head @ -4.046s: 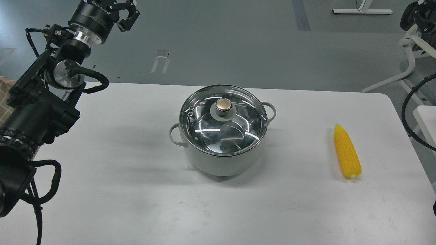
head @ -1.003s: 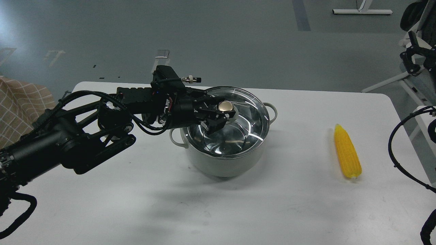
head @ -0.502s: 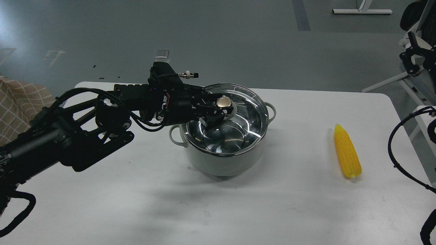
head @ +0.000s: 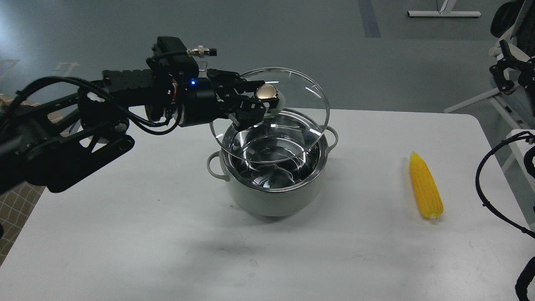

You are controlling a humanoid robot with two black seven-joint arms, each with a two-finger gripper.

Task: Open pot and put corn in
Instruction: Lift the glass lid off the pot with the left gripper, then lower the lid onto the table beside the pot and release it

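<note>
The pale grey-green pot (head: 271,200) stands in the middle of the white table, its shiny steel interior open to view. My left gripper (head: 261,100) is shut on the metallic knob (head: 267,93) of the round glass lid (head: 301,121) and holds the lid lifted and tilted above the pot. The yellow corn (head: 425,186) lies on the table to the right of the pot, pointed end away from me. My right gripper is partly in view at the upper right; a black cable of that arm (head: 489,184) shows at the right edge.
The white table (head: 125,234) has a rounded far-right corner and its right edge lies close to the corn. White chair or stand legs (head: 501,83) stand on the floor beyond the right side. A checked cloth (head: 16,200) shows at the far left.
My left gripper has risen with the lid, lifting it off the pot and carrying it up and slightly left. The pot and the corn have not moved.
</note>
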